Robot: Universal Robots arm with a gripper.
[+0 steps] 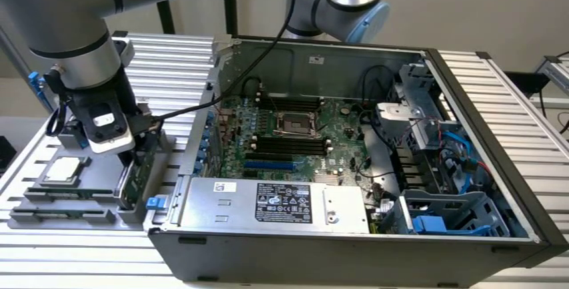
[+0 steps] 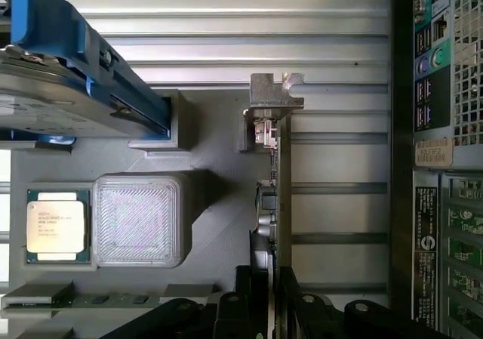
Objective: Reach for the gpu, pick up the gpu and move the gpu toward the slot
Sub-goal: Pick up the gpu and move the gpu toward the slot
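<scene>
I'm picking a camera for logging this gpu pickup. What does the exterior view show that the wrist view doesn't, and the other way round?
Exterior view adds: the motherboard and power supply inside the open case. Wrist view adds: the gpu's silver bracket, edge-on, and the case's rear ports. Both share: the gripper at the gpu, and the square chip nearby.

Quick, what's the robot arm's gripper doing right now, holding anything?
Gripper: right at the thin green circuit-board card standing edge-on; open or closed cannot be told.
</scene>
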